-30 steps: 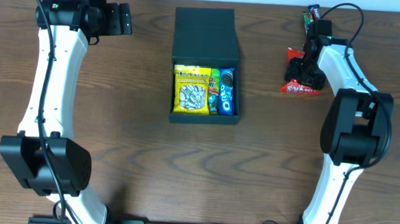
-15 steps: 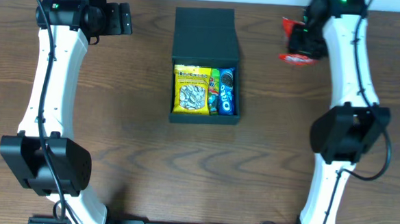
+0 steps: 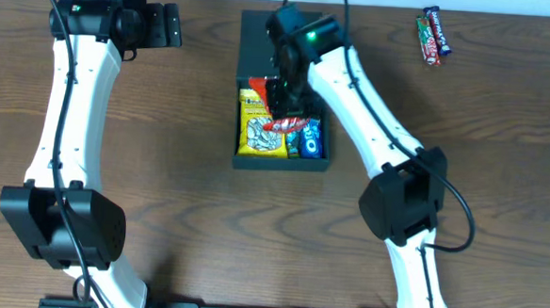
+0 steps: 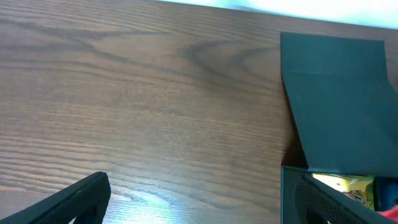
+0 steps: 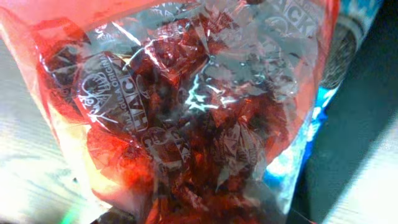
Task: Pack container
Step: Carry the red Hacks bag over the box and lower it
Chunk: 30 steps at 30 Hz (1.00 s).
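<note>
The container (image 3: 280, 162) is a dark box lying open mid-table, its flap lid (image 3: 281, 43) folded back. Inside lie a yellow seed packet (image 3: 260, 134) and a blue cookie packet (image 3: 314, 137). My right gripper (image 3: 283, 100) is shut on a red snack packet (image 3: 278, 124) and holds it over the box's inside. The red packet (image 5: 186, 118) fills the right wrist view, with the blue packet (image 5: 348, 43) behind it. My left gripper (image 3: 171, 26) is open and empty at the far left, left of the lid. The left wrist view shows its fingers (image 4: 199, 202) and the box's lid (image 4: 339, 106).
A small candy bar (image 3: 433, 35) lies at the far right of the wooden table (image 3: 179, 187). The table's back edge runs just behind the lid and the left gripper.
My right arm has swung left from the far right of the table, carrying the red snack packet to above the open box. The left arm has not moved.
</note>
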Motion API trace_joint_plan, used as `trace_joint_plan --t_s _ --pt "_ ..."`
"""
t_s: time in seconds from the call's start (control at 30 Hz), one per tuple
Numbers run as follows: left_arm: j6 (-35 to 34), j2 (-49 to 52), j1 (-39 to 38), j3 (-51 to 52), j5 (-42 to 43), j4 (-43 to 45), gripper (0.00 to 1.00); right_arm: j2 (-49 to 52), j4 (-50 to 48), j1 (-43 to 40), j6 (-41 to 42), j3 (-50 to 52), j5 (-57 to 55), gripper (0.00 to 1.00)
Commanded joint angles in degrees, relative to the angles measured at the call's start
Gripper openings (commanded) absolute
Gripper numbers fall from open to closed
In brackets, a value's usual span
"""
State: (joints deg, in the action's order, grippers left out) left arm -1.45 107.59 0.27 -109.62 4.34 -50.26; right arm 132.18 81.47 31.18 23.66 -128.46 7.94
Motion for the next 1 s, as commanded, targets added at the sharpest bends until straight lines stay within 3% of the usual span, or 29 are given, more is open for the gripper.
trace_joint_plan --t_s 0.0,0.47,0.5,0.57,0.67,0.8,0.9,0.93,0.97 --pt "0.2 -0.5 0.1 -1.3 0.2 -0.1 0.95 -1.2 -1.9 1.4 5.7 2.8 -0.2 0.37" --pt "0.2 -0.5 0.1 -1.3 0.2 -0.1 0.95 -0.8 -11.7 5.1 18.8 9.2 0.0 0.41" --pt "0.2 -0.5 0.1 -1.3 0.2 -0.1 0.95 -0.8 -12.2 5.3 19.1 9.4 0.0 0.44" --pt "0.2 -0.5 0.1 -1.3 0.2 -0.1 0.95 -0.8 -13.4 5.7 19.1 9.4 0.0 0.68" --pt "0.2 -0.5 0.1 -1.3 0.2 -0.3 0.95 -0.8 -14.1 5.8 17.8 9.0 0.1 0.90" --pt "0.2 -0.5 0.1 -1.3 0.2 -0.5 0.95 -2.0 -10.4 2.9 13.7 2.9 1.4 0.95" --pt "0.2 -0.5 0.1 -1.3 0.2 -0.5 0.95 -4.4 -8.0 -0.2 8.8 -2.4 1.6 0.87" --pt "0.2 -0.5 0.1 -1.3 0.2 -0.5 0.95 -5.7 -8.1 -1.3 6.0 -3.5 1.6 0.63" --pt "0.2 -0.5 0.1 -1.3 0.2 -0.5 0.95 -6.6 -8.4 -2.1 3.7 -3.7 1.7 0.22"
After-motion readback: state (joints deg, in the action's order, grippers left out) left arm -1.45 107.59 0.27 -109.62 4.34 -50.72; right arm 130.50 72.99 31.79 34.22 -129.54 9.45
